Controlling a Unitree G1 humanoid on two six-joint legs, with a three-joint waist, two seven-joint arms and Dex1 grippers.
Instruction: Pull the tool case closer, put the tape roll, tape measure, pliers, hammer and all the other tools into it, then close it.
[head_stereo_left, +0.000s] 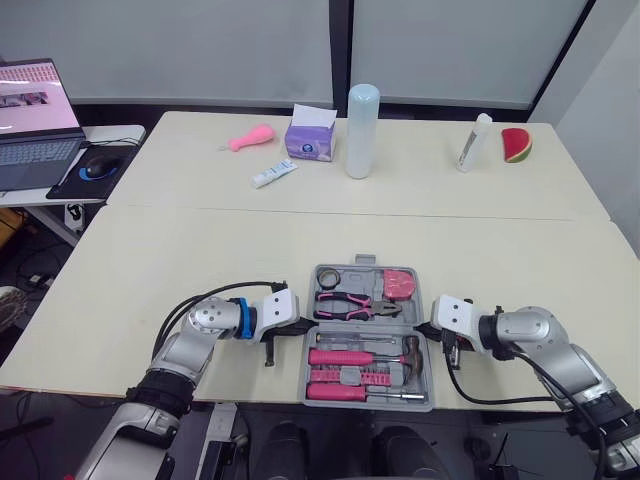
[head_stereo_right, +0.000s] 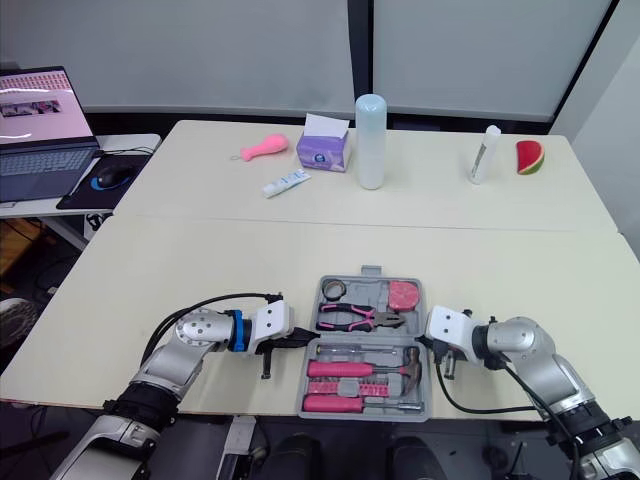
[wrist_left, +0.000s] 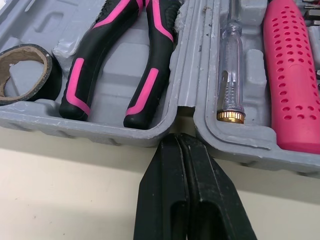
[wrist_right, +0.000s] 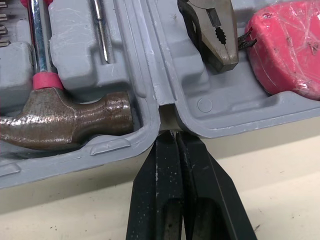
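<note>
Tool case (head_stereo_left: 368, 404) lies loaded but unclosed; left gripper (wrist_left: 178, 144) at 9 o'clock, right gripper (wrist_right: 170, 139) at 3, both clamped closed.

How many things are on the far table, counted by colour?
Pink: 1, toy
Purple: 1, box
White or pale: 3, tube, flask, bottle
Red: 1, melon slice
Total: 6

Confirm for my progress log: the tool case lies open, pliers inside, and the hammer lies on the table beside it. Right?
No: the hammer lies inside the tool case, in its moulded slot, as the right wrist view shows. The case is open, pliers inside.
</note>
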